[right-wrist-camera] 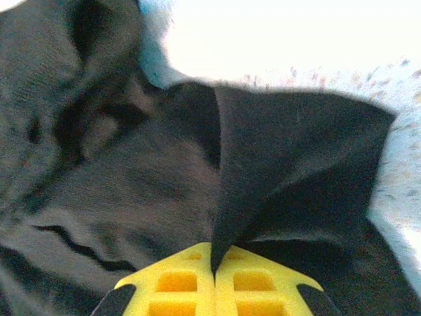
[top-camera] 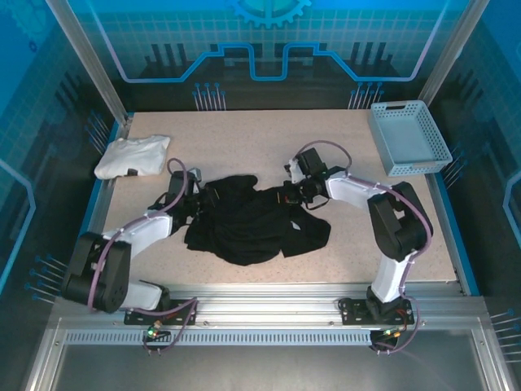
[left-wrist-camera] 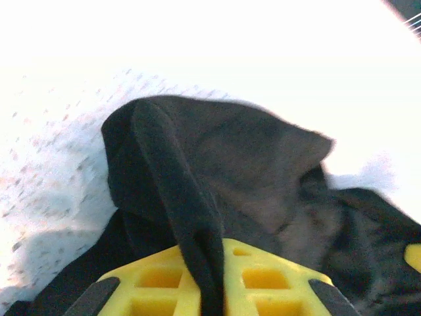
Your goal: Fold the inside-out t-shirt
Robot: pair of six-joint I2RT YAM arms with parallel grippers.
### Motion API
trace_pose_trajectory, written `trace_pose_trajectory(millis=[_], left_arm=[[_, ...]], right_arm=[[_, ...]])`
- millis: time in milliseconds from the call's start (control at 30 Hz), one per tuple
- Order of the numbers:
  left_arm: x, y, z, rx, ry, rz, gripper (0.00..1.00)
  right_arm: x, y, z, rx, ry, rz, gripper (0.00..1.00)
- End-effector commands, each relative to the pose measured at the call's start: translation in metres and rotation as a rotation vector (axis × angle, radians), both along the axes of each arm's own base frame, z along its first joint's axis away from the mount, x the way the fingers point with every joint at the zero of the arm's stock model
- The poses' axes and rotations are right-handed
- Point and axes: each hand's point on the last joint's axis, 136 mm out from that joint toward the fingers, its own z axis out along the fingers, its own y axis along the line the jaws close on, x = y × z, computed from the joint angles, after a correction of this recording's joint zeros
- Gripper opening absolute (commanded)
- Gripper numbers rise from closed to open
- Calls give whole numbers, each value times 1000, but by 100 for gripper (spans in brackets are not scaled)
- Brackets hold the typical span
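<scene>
Your speckled beige table carries everything here. The black inside-out t-shirt lies crumpled in a heap near the table's middle, between the two arms and a little toward the near edge. No print shows on it from above.

At the far right corner you have a light blue perforated basket, well apart from the shirt. At the far left sits a white folded garment, also apart from the shirt.

Your left gripper is down at the shirt's left edge. In its wrist view, the yellow pads are closed on an upright fold of black cloth.

Your right gripper is at the shirt's upper right edge. Its yellow pads are pinched together on a raised flap of the same cloth.
</scene>
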Motion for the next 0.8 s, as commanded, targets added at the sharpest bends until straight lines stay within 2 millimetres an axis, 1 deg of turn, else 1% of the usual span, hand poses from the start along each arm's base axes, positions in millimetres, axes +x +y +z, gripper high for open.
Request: trace_pose_trajectory(millis=[0,33,67,100,133,167,233,267,367,467,567,667,767], left_arm=[[4,-11,90,-129,-243,-31,9],[2,-12,114,-157,-299,-34,7],[0,-13,137,-175,-353,-38,4],[-3,-12,167,-195,-422,-37,1],[-7,-13,189,-206,-472,-42,0],[-12,-13,215,-213,-529,-51,0],[-22,-12,261,-211,-628,-66,0],[-28,-11,280,-202,-674,-73,0],[-45,-5,326,-169,-771,-70,0],[-67,1,364,-161,-864,-74,0],[-89,5,394,-164,-948,-80,0],[-109,5,422,-181,-1018,-103,0],[-120,7,442,-187,-1063,-111,0]], right_arm=[[17,-19,135,106,-345,-16,0],[16,-24,161,110,-410,-20,0],[12,-30,191,113,-482,-27,0],[7,-39,226,113,-572,-38,0],[1,-45,252,111,-641,-45,0],[-7,-53,284,109,-724,-55,0],[-23,-68,332,100,-853,-86,0],[-33,-75,354,96,-912,-99,0],[-58,-90,395,76,-1013,-113,0],[-85,-100,427,78,-1091,-111,0],[-111,-110,455,94,-1172,-119,0],[-135,-113,479,134,-1235,-106,0],[-152,-116,499,167,-1288,-99,0]])
